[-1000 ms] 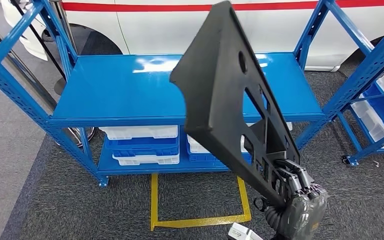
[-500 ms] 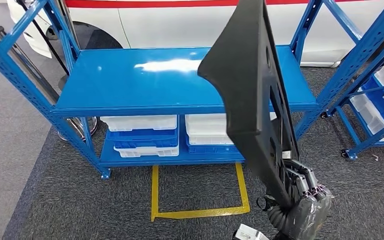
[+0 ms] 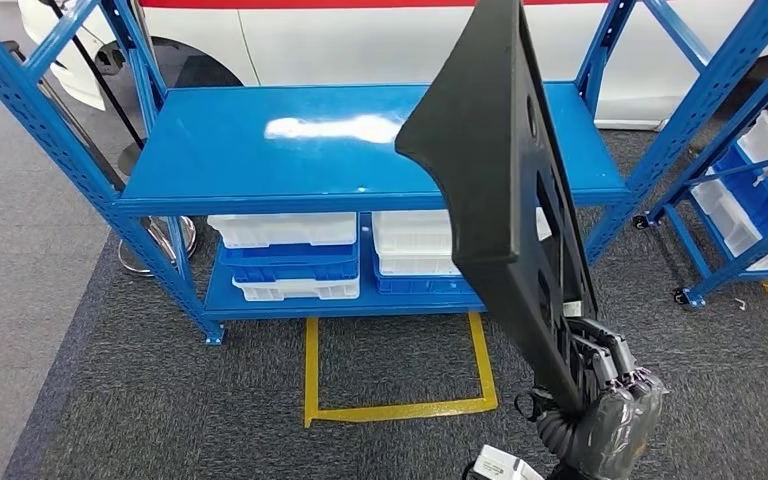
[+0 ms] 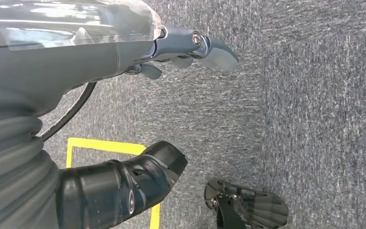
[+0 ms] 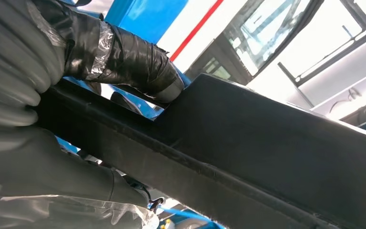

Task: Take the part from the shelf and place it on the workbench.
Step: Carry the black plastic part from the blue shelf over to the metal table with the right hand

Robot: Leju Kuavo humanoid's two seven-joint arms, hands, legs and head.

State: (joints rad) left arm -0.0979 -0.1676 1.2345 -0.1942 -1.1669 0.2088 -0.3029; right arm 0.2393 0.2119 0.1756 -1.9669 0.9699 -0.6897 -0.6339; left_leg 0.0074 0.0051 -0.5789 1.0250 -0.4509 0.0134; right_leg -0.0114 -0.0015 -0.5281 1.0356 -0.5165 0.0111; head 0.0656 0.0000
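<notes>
Before the blue shelf (image 3: 360, 150) we hold the part (image 3: 490, 180) upright by its lower end in our clenched right hand (image 3: 600, 385), judging it stiff, light and top-heavy; left hand (image 4: 190, 47) hangs released.

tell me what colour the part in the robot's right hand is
Matte black. The part held by the right hand shows best in the head view.

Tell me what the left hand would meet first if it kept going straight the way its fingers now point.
Probably just the grey carpet. In the wrist view the left hand hangs empty above the floor, fingers apart, with only carpet beyond the fingertips. Depth is hard to judge, so how far off it lies is unclear.
</notes>
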